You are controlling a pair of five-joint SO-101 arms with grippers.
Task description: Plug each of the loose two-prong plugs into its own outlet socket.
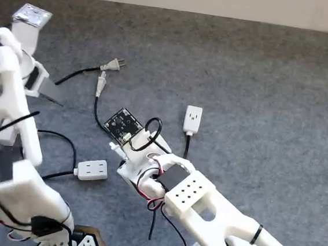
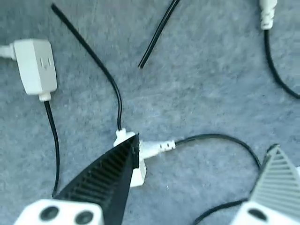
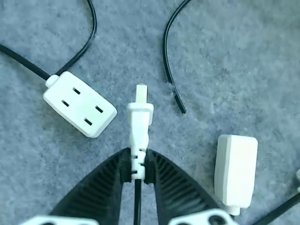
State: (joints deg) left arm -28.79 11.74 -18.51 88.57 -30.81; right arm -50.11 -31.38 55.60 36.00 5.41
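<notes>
- The right gripper (image 3: 137, 161) sits at lower centre of the high view (image 1: 125, 153), clamped on the held plug (image 3: 139, 117). It pinches the ribbed rear of the body, where the cord leaves. That grip leaves the prongs bare and pointing ahead, probably so they can go straight into a socket.
- The double outlet (image 3: 79, 104) lies face up on the grey carpet (image 1: 261, 80), left of centre in the high view (image 1: 91, 169). It is near the held plug but apart from it. Its slots run at an angle to the prongs, so I judge the wrist must turn and shift sideways before insertion.
- The single outlet (image 1: 193, 119) lies just right of centre in the high view, slots upward. From the right wrist it shows just beside the gripper (image 3: 236, 171), and its slots cannot be made out there.
- The upper loose plug (image 1: 112, 66) and the lower loose plug (image 1: 101, 82) lie close together in the upper left of the high view. Their cords trail off across the carpet, and neither is in a socket.
- The left gripper (image 1: 49, 91) is at the left edge of the high view, its fingers wide apart and holding nothing.
- In its own wrist view (image 2: 206, 143), a white plug (image 2: 157, 147) sits in an outlet between the fingers, just beside the dark finger's tip. That stance would suit closing on it. I cannot tell which plug this is.
- The task looks unfinished, since not every plug that I can see is seated.
</notes>
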